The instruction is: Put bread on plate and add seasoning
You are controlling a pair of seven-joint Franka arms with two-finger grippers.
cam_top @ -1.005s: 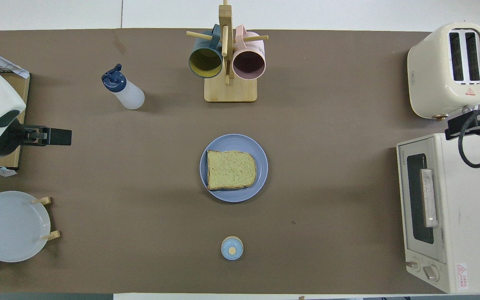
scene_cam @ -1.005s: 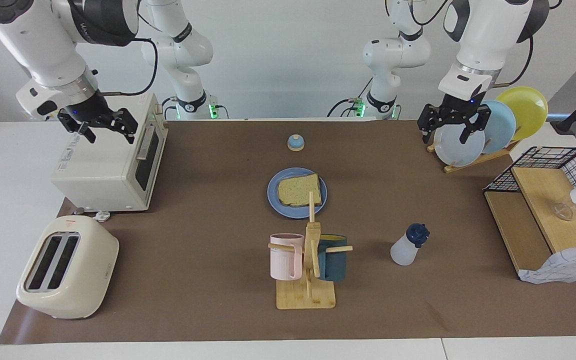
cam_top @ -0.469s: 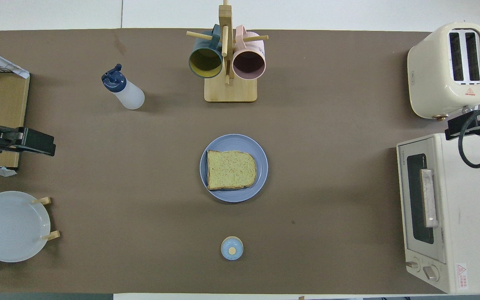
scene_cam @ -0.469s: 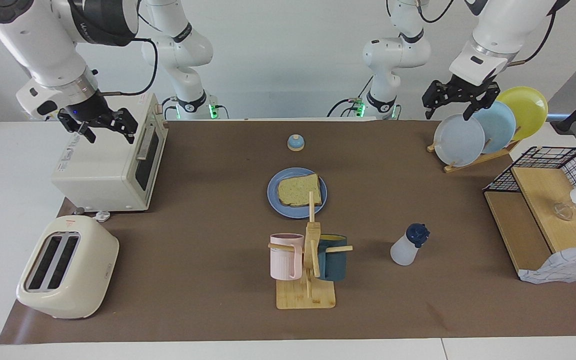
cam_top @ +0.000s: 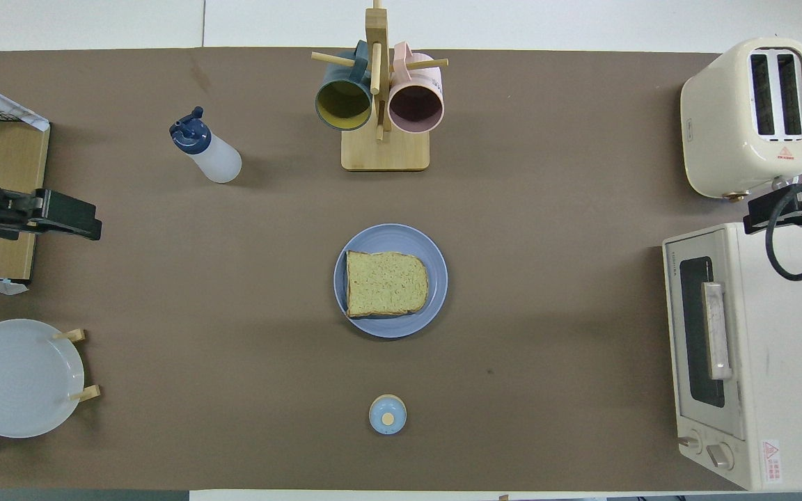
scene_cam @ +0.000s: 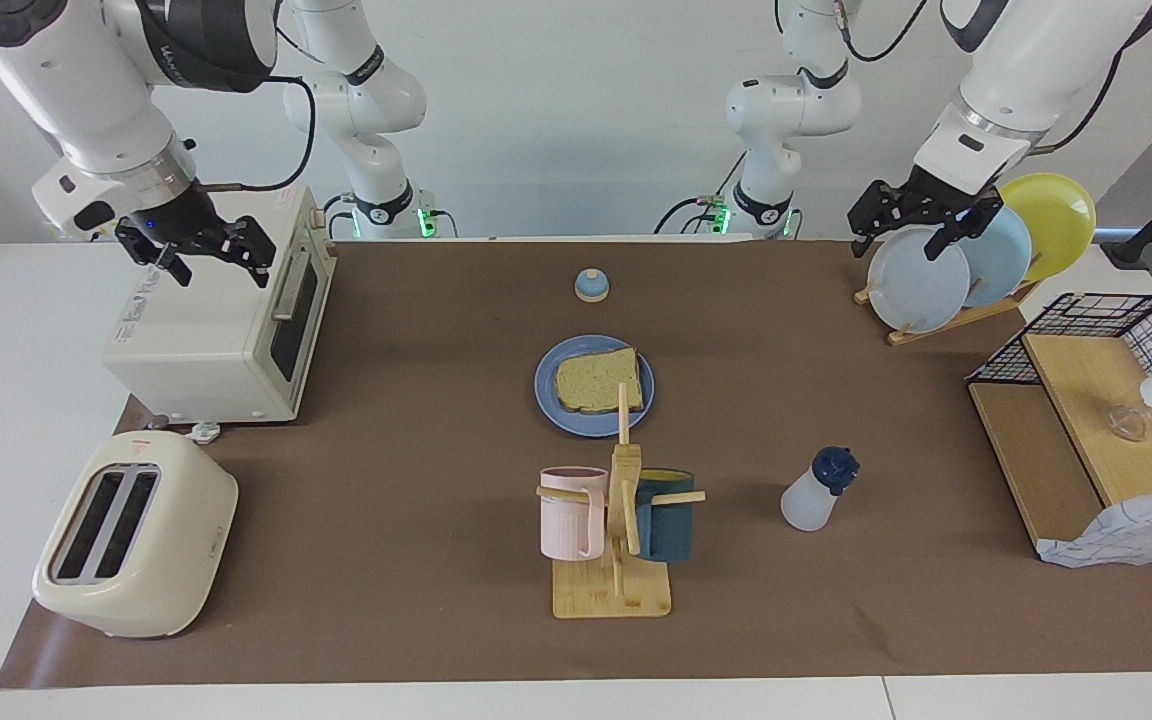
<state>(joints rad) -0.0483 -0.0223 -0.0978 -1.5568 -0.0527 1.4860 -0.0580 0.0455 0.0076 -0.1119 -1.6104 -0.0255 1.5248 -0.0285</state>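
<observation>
Jaws of both grippers spread wide, nothing held. Left gripper (scene_cam: 919,222) raised near the wooden crate at the left arm's end of the desk; right gripper (scene_cam: 198,250) raised above the toaster oven (scene_cam: 226,320) at the other end, apparently waiting.

Key relation, read in the overhead view: seasoning bottle (cam_top: 209,153) at about two o'clock from the left gripper (cam_top: 67,219), farther from the robots and toward the desk's middle, with open desk between. Left arm clearly the nearer one; right gripper (cam_top: 777,211) well apart, almost the whole width of the desk away. Bottle upright, long axis vertical, spout of its cap aimed toward about ten o'clock in that view. Probably best taken from the side, around the body.

Brown desk (scene_cam: 416,560) wide and mostly bare. At its centre, round periwinkle-blue plate (scene_cam: 547,385), flat and plain. On the plate, bread (scene_cam: 591,381): one squarish slice, speckled yellow-tan with a darker crust, lying flat inside the rim. First half of the task judged done, seasoning not yet added.

Seasoning bottle small, cloudy white plastic with a dark navy spouted cap, standing at about ten o'clock from the plate in the overhead view.
</observation>
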